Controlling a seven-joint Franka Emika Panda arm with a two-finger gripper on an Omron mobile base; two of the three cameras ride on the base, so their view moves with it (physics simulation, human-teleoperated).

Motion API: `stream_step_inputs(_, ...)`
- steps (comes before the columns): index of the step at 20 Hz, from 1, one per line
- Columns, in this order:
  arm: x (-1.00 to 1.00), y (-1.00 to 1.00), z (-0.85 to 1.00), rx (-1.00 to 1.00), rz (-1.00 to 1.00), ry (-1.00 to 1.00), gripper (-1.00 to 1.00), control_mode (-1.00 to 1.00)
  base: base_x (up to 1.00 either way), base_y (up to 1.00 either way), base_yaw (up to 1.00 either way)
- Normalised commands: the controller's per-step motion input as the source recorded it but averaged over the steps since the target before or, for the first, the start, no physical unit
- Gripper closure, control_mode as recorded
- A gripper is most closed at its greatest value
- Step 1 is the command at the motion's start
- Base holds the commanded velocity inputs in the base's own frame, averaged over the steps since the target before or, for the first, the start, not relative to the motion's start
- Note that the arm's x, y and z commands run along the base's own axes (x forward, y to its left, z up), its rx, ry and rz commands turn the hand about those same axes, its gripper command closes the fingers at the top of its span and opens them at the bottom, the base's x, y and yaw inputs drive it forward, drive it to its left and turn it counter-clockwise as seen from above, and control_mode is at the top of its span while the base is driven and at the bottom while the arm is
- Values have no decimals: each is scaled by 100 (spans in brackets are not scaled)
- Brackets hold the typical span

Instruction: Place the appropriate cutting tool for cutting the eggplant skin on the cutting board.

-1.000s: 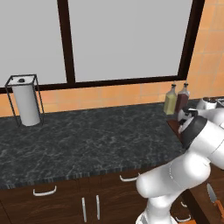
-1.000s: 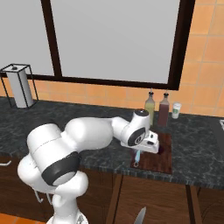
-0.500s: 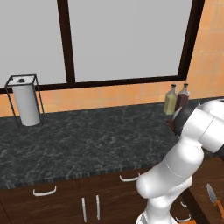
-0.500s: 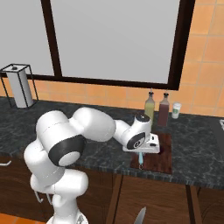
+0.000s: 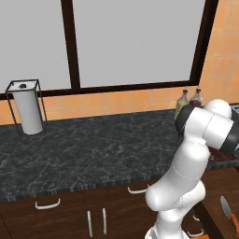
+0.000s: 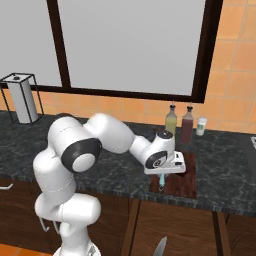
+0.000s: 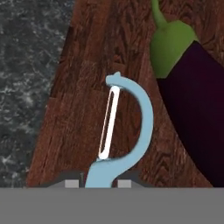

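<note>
My gripper [image 7: 98, 181] is shut on the handle of a light blue peeler [image 7: 127, 127] with a white blade, which lies level over the reddish-brown cutting board [image 7: 83, 109]. The dark purple eggplant [image 7: 192, 100] with a green stem end lies on the board just right of the peeler. In the right base view the gripper [image 6: 166, 173] holds the peeler [image 6: 162, 183] over the near left part of the cutting board [image 6: 184, 184]. I cannot tell whether the peeler touches the wood. In the left base view my arm hides the hand, and a strip of the board [image 5: 227, 158] peeks out behind it.
Two glass bottles [image 6: 171, 120] [image 6: 187, 125] and a small white cup [image 6: 201, 126] stand behind the board. A paper towel holder [image 6: 22, 98] stands at the counter's far left. A knife [image 5: 228, 213] lies low, below the counter edge.
The arm's elbow and upper links have swung round to a new pose. The hand, still holding the peeler, has stayed over the board's near left part, perhaps slightly lower.
</note>
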Motion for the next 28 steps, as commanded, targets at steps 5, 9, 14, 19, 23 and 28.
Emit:
stream_step_inputs(5,11,-10,-13,-4,4,0,-100,-100,0,0,0)
stream_step_inputs(9,-3,-6,6,0,0,0,-100,-100,0,0,0)
stream_step_inputs(14,-35,9,48,0,0,0,-100,-100,0,0,0)
stream_step_inputs(19,-66,52,55,0,-6,0,-100,-100,0,0,0)
stream_step_inputs(23,-98,95,43,0,-24,1,-100,-100,0,0,0)
stream_step_inputs(28,-99,100,38,0,-26,0,-100,-100,0,0,0)
